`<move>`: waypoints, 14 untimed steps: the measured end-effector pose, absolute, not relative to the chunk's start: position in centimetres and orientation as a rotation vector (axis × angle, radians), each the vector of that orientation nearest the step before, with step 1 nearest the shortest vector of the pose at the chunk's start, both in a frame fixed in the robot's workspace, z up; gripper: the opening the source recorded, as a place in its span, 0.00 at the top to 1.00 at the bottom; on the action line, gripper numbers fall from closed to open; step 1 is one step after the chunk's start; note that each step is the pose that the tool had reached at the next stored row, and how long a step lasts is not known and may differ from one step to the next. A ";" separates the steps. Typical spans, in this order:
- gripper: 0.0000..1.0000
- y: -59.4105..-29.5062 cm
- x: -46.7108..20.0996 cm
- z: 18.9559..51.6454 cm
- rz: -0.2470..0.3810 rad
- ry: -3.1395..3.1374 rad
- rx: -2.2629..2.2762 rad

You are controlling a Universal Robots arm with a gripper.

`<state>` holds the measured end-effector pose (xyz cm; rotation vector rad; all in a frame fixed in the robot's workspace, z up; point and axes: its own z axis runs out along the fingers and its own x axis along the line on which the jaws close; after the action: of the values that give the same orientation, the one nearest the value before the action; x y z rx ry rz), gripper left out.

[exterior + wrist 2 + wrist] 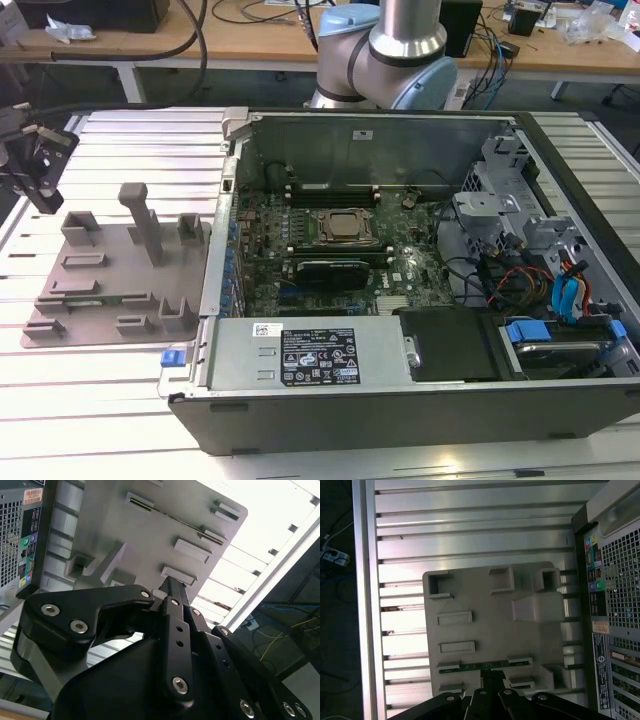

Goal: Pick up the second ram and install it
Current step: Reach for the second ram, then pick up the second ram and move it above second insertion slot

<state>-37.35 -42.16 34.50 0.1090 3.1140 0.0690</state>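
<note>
The second ram (470, 666) is a thin green strip standing edge-up in a slot of the grey holder tray (485, 630); the second wrist view shows the ram (185, 525) as a narrow line across the tray (115, 535). In the exterior view the tray (110, 300) lies on the slatted table at the exterior view's left. My gripper (45, 200) hangs above the tray's left end, apart from it. In both wrist views the black fingertips look pressed together and empty, and the gripper (492, 676) (172, 582) lines up over the ram's middle.
An open computer case (230, 125) lies beside the tray, with the green motherboard (400, 270) and processor (345, 228) exposed. Its rear panel (615, 605) is close to the tray. The arm's base (380, 50) stands behind the case. The table edge (362, 605) runs past the tray.
</note>
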 end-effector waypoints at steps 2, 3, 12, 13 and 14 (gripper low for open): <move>0.89 -42.2 -37.3 34.5 0.069 3.114 0.109; 0.89 -42.2 -37.3 34.5 0.069 3.114 0.109; 0.89 -42.2 -37.3 34.5 0.072 3.117 -0.108; 0.89 -42.2 -37.3 34.5 0.072 3.115 -0.171; 0.89 -42.2 -37.3 34.5 0.073 3.113 -0.211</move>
<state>-37.35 -42.17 34.49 -0.2114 3.1133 0.0728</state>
